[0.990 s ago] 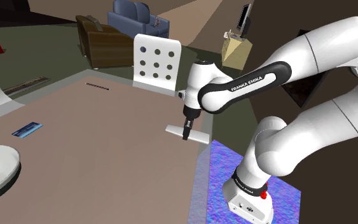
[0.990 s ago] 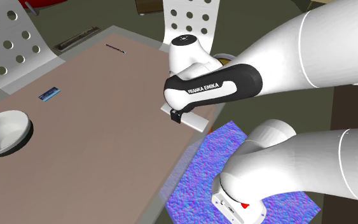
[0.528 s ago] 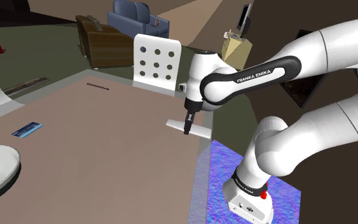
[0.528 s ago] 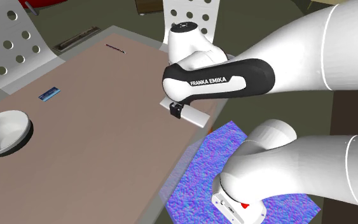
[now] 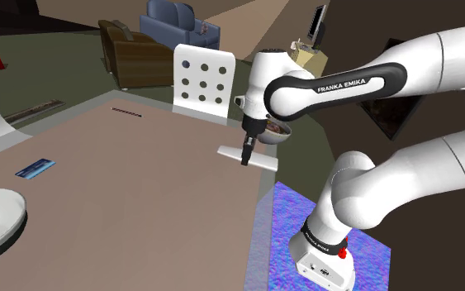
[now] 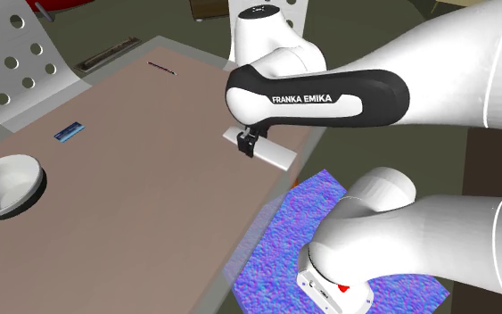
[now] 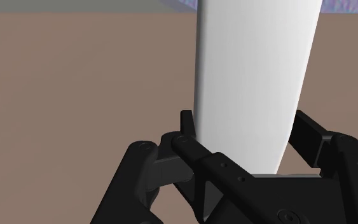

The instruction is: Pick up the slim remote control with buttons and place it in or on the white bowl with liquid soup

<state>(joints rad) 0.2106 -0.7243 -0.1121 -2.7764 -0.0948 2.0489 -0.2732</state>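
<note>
**A:** Which step of the task?

**B:** Carrying. Grips a plain white remote [image 5: 261, 163] [image 6: 275, 157] in the black gripper [image 5: 245, 157] [image 6: 249, 146], at the table [image 5: 139, 207] [image 6: 151, 152] edge nearest the stand. Seems to hold it just above the table top. Hard to say for sure whether lifted fully clear.

**A:** Clamped shut on it, then?

**B:** Yes. In the wrist view, pinches the remote [image 7: 254, 76] from both long sides, with the gripper [image 7: 246, 127] squeezing across the narrow width and brown table top behind. Takes it nearer one end than the middle. No buttons visible on the flat white slab.

**A:** And the bowl?

**B:** Stands upright at the opposite end of the table, well apart from the gripper: a white bowl [image 5: 7, 203] [image 6: 33, 175], mouth open. Cannot make out any soup inside.

**A:** Anything lying between?

**B:** A small blue card [image 5: 35, 168] [image 6: 69, 131], flat on the table, off to the side of a straight path.

**A:** What does the next move call for?

**B:** Likely a little more height above the table. Then a long sweep across the table to the bowl, stopping over its mouth, lowering, and releasing last. Needs a steady wrist, since an off-centre hold could let the long end sag or twist. May end resting across the rim rather than inside.
</note>
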